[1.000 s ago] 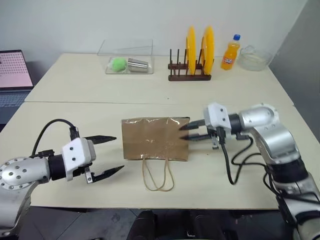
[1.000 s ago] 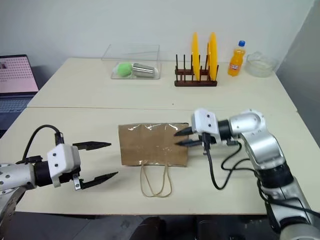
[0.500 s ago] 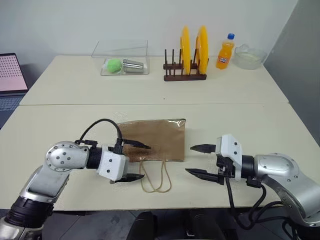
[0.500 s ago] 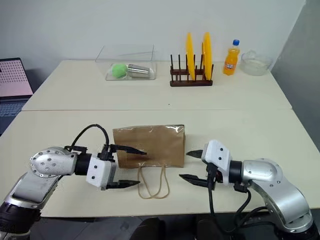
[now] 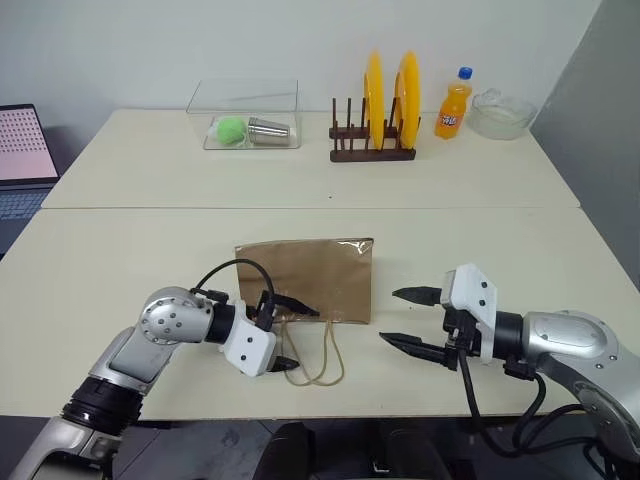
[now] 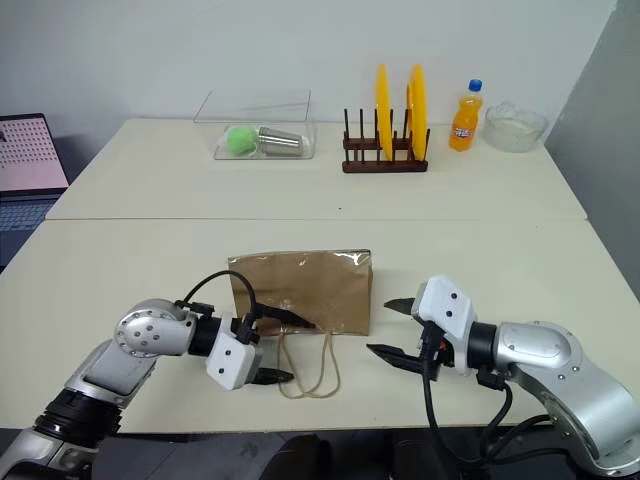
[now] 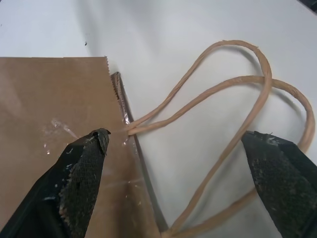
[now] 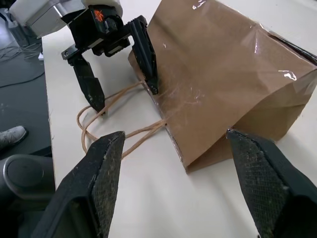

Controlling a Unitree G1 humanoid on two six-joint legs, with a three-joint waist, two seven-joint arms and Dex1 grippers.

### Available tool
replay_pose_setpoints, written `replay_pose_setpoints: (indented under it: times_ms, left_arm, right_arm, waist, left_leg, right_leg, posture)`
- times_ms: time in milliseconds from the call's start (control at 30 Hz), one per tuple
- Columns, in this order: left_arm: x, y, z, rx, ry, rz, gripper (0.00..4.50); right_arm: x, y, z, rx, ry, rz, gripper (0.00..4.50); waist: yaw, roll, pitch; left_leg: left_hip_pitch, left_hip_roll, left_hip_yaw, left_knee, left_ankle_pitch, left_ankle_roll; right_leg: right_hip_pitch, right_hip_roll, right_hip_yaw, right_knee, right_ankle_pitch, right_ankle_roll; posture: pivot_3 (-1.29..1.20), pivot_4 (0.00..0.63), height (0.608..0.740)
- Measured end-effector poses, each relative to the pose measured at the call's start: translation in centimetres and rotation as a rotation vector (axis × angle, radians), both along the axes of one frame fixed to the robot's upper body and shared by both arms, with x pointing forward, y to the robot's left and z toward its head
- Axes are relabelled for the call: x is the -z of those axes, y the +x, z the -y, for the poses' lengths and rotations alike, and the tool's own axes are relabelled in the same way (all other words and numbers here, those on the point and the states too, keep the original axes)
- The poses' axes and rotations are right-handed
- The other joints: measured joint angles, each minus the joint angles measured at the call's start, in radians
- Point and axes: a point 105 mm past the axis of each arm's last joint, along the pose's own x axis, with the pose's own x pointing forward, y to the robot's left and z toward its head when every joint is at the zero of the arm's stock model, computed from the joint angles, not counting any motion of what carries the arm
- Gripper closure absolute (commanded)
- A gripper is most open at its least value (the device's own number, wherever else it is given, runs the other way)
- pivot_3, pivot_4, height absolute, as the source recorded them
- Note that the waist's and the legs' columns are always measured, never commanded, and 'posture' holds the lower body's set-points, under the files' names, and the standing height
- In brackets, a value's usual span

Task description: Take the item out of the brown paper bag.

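Left wrist view: the left gripper (image 7: 178, 148), spread wide, straddles the handles (image 7: 237, 94) at the bag (image 5: 305, 278) mouth. The right gripper (image 5: 408, 318) waits released, empty. Next, I think, the mouth must be opened.

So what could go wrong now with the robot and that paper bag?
The brown paper bag lies flat, its mouth nearly closed, so reaching inside may be hard. The open left gripper straddles the cord handles and might snag them, dragging the bag. The open right gripper holds nothing, so the bag could slide.
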Motion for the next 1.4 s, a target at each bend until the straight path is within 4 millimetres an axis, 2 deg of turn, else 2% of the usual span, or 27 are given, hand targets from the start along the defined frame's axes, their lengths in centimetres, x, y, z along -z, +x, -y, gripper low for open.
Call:
replay_pose_setpoints:
  times_ms: [33, 133, 533, 567, 633, 733, 867, 1033, 1200, 1300, 1400]
  left_arm:
    - [0.0, -0.1, 0.1, 0.011, 0.001, 0.006, 0.00]
    - [0.2, -0.2, 0.2, 0.037, 0.006, 0.012, 0.54]
    - [1.5, -1.0, 1.1, 0.081, 0.029, -0.032, 4.34]
    - [1.5, -0.9, 1.2, 0.068, 0.022, -0.042, 4.45]
    - [0.7, 0.0, 1.7, -0.002, -0.044, -0.078, 4.45]
    - [-2.2, 1.9, 2.4, -0.092, -0.156, -0.072, 4.45]
    - [-5.3, 3.4, 3.0, -0.170, -0.267, -0.094, 4.45]
    - [-7.8, 4.7, 3.9, -0.221, -0.345, -0.132, 4.45]
    - [-8.9, 5.2, 4.2, -0.232, -0.365, -0.128, 4.45]
    - [-8.9, 5.4, 4.1, -0.235, -0.367, -0.132, 4.45]
    - [-8.8, 5.6, 3.9, -0.242, -0.364, -0.138, 4.45]
  right_arm:
    - [0.0, 0.0, 0.0, 0.000, -0.002, -0.002, 1.08]
    - [0.0, -0.1, 0.0, -0.006, -0.002, -0.008, 1.03]
    - [-0.3, -0.2, -0.2, -0.010, 0.022, -0.013, 1.03]
    - [-0.4, -0.2, -0.1, -0.012, 0.018, -0.008, 1.03]
    - [-0.4, -0.3, 0.2, -0.027, -0.028, 0.017, 1.03]
    - [-0.2, -0.8, 0.6, -0.097, -0.122, 0.057, 1.03]
    - [0.5, -2.1, 0.4, -0.236, -0.217, 0.105, 1.03]
    - [1.6, -2.5, -0.6, -0.393, -0.286, 0.221, 1.03]
    - [1.5, -0.5, -3.0, -0.461, -0.292, 0.435, 1.03]
    - [1.4, 0.8, -4.8, -0.480, -0.290, 0.556, 1.03]
    - [2.1, 1.2, -6.3, -0.502, -0.279, 0.613, 1.03]
  waist:
    - [0.001, 0.000, 0.000]
    - [0.001, 0.000, 0.000]
    - [0.001, 0.000, 0.000]
    - [0.001, 0.000, 0.000]
    - [0.001, 0.000, 0.000]
    - [0.001, -0.001, -0.001]
    - [0.001, -0.001, -0.001]
    - [-0.001, -0.001, -0.001]
    - [-0.005, -0.001, -0.001]
    - [-0.004, -0.001, -0.001]
    - [-0.002, -0.001, -0.001]
  left_leg:
    - [0.000, 0.000, 0.000, 0.000, 0.000, 0.000]
    - [0.000, 0.000, 0.000, 0.000, 0.000, 0.000]
    - [0.000, 0.000, 0.000, 0.000, 0.000, 0.000]
    - [0.000, 0.000, 0.000, 0.000, 0.000, 0.000]
    - [0.000, 0.000, 0.000, 0.001, 0.000, 0.000]
    - [-0.001, 0.000, -0.001, 0.002, 0.000, 0.000]
    - [-0.001, 0.000, -0.001, 0.002, 0.000, 0.000]
    - [0.000, 0.000, -0.001, 0.003, 0.000, 0.000]
    - [0.000, 0.000, -0.001, 0.004, 0.000, 0.000]
    - [0.000, 0.000, -0.001, 0.004, 0.000, -0.001]
    - [-0.001, 0.000, -0.001, 0.004, 0.000, -0.001]
  right_leg:
    - [0.000, 0.000, 0.000, 0.000, 0.000, 0.000]
    - [0.000, 0.000, 0.000, 0.000, 0.000, 0.000]
    - [0.000, 0.000, 0.000, 0.000, 0.000, 0.000]
    - [0.000, 0.000, 0.000, 0.000, 0.000, 0.000]
    - [0.001, 0.000, 0.000, 0.000, 0.000, 0.000]
    - [0.001, 0.000, -0.001, 0.000, 0.000, 0.001]
    - [0.001, 0.001, -0.001, 0.000, 0.000, 0.001]
    - [0.001, 0.001, 0.000, 0.000, 0.000, 0.001]
    - [0.001, 0.002, 0.000, 0.001, 0.000, 0.001]
    - [0.001, 0.002, 0.001, 0.001, 0.000, 0.001]
    - [0.000, 0.002, 0.001, 0.002, 0.000, 0.001]
  posture:
    - [0.00, 0.150, 0.740]
    - [0.00, 0.150, 0.740]
    - [0.00, 0.150, 0.740]
    - [0.00, 0.150, 0.740]
    - [0.00, 0.150, 0.740]
    - [0.00, 0.150, 0.740]
    - [0.00, 0.150, 0.740]
    - [0.00, 0.150, 0.740]
    - [0.00, 0.150, 0.740]
    - [0.00, 0.150, 0.740]
    - [0.00, 0.150, 0.740]
